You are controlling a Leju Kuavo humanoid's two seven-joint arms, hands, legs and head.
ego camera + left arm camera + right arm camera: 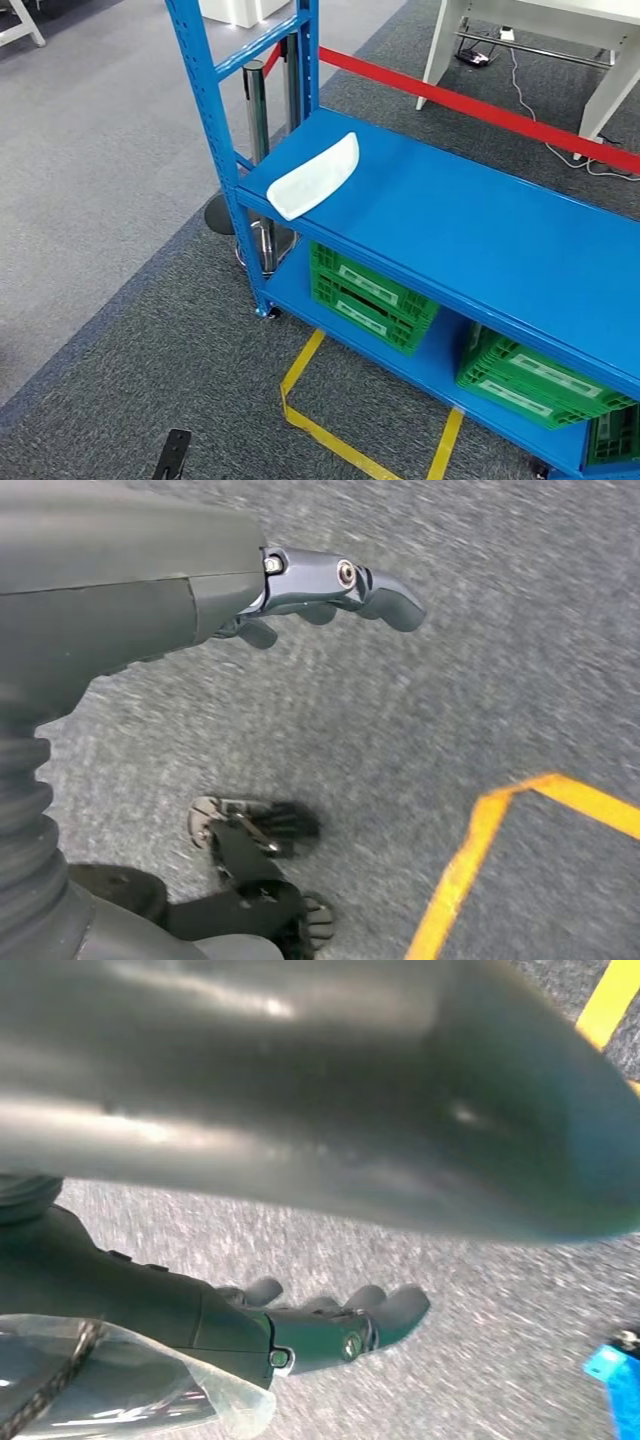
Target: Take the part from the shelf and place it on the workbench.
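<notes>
Grey carpet [113,380] lies nearest the head camera, with yellow tape [317,425] marking a box on it in front of the blue shelf [483,225]. Both arms hang over this carpet. Seen from its wrist, the left hand [332,590] holds nothing, fingers stretched out loosely. On the shelf's upper deck, near its left end, lies the white part [315,177], flat and close to the front edge. Below it, two green crates [371,295] sit on the lower deck. Behind the shelf runs a red belt [483,105]. The right hand [332,1325] looks empty too, fingers seemingly extended, though the blur makes that uncertain.
</notes>
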